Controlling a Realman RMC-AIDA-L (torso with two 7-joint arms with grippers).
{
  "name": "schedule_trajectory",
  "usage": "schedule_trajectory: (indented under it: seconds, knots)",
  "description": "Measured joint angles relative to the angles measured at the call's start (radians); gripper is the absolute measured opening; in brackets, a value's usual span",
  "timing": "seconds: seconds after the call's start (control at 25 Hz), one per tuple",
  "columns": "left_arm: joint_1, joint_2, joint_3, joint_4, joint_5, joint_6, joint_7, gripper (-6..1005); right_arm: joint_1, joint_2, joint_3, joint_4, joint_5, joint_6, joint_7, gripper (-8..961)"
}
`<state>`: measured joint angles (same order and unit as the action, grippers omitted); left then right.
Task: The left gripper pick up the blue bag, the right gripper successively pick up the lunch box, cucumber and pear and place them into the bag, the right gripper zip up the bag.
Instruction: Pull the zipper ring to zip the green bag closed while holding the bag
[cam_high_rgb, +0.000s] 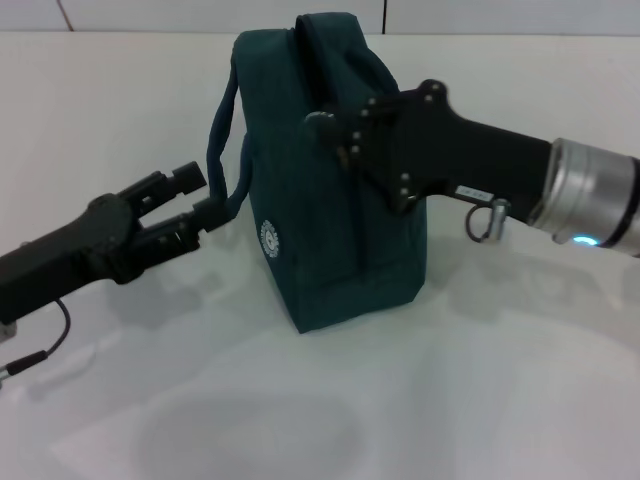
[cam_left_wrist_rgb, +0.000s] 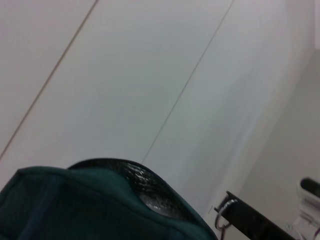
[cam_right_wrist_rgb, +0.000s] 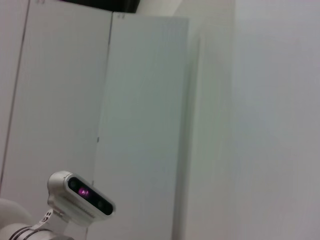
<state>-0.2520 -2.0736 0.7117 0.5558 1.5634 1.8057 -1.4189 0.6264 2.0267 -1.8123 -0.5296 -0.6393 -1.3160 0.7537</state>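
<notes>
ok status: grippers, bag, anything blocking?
Left gripper open by bag strap. Right gripper at blue bag top, near zipper. Bag upright, nothing blocking.

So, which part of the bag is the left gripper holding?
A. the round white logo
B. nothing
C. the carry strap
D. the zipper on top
C: in the head view the left gripper pinches the strap looping off the standing bag.

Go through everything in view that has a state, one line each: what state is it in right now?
Blue bag: upright on the white table, carry strap pulled sideways.
Left gripper: jaws open by the bag's strap.
Right gripper: against the bag's top edge near the zipper.
</notes>
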Motion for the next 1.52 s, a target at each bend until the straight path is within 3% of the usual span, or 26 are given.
schedule_trajectory:
  seconds: [0.24, 0.76, 1.52]
  knots:
    - [0.002, -0.005, -0.001, -0.025, 0.008, -0.015, 0.031, 832, 0.047, 0.001, -0.037, -0.009, 0.004, 0.029, 0.014, 17]
    - [-0.004, -0.009, 0.002, -0.06, 0.023, -0.12, 0.107, 800, 0.089, 0.001, -0.007, -0.029, 0.007, 0.111, -0.011, 17]
    - [-0.146, -0.015, 0.009, -0.146, 0.031, -0.159, 0.168, 753, 0.089, 0.001, 0.013, -0.029, 0.007, 0.112, -0.011, 17]
